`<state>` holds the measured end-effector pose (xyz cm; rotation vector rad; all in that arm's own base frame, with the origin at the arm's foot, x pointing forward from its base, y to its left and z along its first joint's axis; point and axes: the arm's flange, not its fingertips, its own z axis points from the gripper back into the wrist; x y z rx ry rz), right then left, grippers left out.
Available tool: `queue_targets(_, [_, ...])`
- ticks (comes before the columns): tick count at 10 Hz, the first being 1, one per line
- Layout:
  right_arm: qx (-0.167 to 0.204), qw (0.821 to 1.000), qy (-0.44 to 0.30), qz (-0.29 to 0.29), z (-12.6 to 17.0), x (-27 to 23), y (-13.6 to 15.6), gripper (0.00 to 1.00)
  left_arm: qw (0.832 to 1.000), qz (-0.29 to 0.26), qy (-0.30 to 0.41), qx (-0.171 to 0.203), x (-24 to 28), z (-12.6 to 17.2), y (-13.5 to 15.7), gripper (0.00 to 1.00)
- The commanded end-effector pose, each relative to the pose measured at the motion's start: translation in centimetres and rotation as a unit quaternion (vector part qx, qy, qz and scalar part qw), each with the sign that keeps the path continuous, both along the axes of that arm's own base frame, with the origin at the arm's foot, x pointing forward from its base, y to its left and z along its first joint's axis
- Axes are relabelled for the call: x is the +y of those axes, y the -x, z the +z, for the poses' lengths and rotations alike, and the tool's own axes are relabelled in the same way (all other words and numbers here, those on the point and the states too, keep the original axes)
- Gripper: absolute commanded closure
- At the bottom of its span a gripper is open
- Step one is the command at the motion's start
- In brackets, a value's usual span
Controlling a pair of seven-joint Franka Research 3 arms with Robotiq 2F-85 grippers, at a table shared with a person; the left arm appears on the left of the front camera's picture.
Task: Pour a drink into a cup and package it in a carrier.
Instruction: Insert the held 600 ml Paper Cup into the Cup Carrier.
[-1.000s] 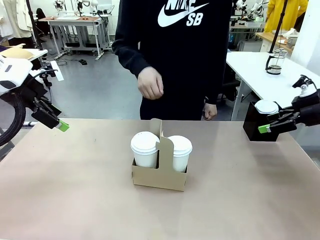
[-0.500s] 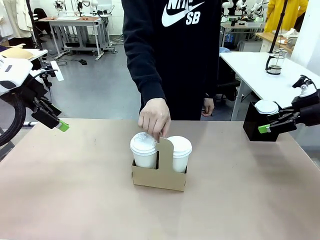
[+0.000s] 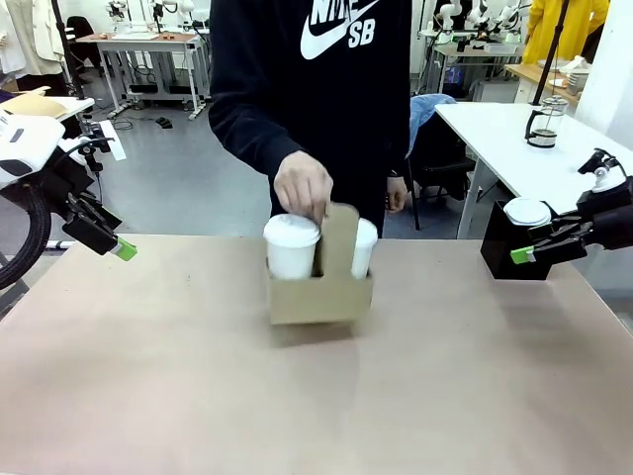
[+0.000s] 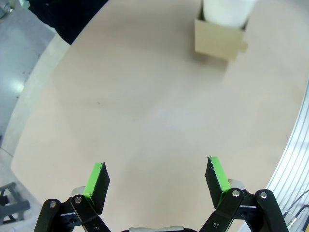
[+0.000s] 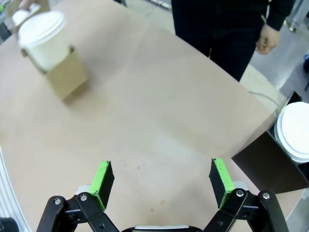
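The brown cardboard carrier (image 3: 318, 297) hangs just above the table's middle, tilted, with a person's hand (image 3: 302, 184) gripping its upright handle. Two white lidded paper cups (image 3: 292, 244) (image 3: 364, 244) stand in its holes. The left wrist view shows the carrier (image 4: 219, 39) with a cup (image 4: 227, 10) far ahead of my open left gripper (image 4: 157, 178). In the right wrist view the carrier (image 5: 65, 76) and a cup (image 5: 43, 39) sit at the upper left, far from my open right gripper (image 5: 161, 181). Both grippers (image 3: 121, 249) (image 3: 522, 255) hover at the table's side edges. The French press (image 3: 542, 124) with dark drink stands on a white table behind.
A black box (image 3: 514, 252) topped with a white lid (image 3: 526, 211) stands at the table's right edge, right by my right gripper; the right wrist view shows that box (image 5: 270, 164) too. The person stands at the far edge. The brown tabletop (image 3: 148, 376) spreads wide around the carrier.
The person's hand came down, took the carrier's handle and lifted the carrier with both cups up and toward the far side. Neither arm has moved.
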<state>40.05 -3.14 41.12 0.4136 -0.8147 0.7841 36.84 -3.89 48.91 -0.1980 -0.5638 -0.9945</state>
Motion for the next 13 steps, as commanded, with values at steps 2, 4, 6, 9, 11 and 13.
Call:
queue_targets(2, [0.0,1.0,0.0,-0.001,0.02,0.02,0.0,0.0,1.0,-0.005,0.007,-0.002,0.14,0.03,0.01,0.0])
queue_targets(4, [0.0,1.0,0.0,-0.001,0.02,0.02,0.0,0.0,1.0,-0.005,0.007,-0.002,0.14,0.03,0.01,0.0])
queue_targets(6, [0.0,1.0,0.0,-0.001,0.02,0.02,0.0,0.0,1.0,-0.005,0.007,-0.002,0.14,0.03,0.01,0.0])
queue_targets(9, [0.0,1.0,0.0,-0.001,0.02,0.02,0.0,0.0,1.0,-0.005,0.007,-0.002,0.14,0.03,0.01,0.0])
queue_targets(11, [0.0,1.0,0.0,-0.001,0.02,0.02,0.0,0.0,1.0,-0.005,0.007,-0.002,0.14,0.03,0.01,0.0])
queue_targets(13, [0.0,1.0,0.0,-0.001,0.02,0.02,0.0,0.0,1.0,-0.005,0.007,-0.002,0.14,0.03,0.01,0.0])
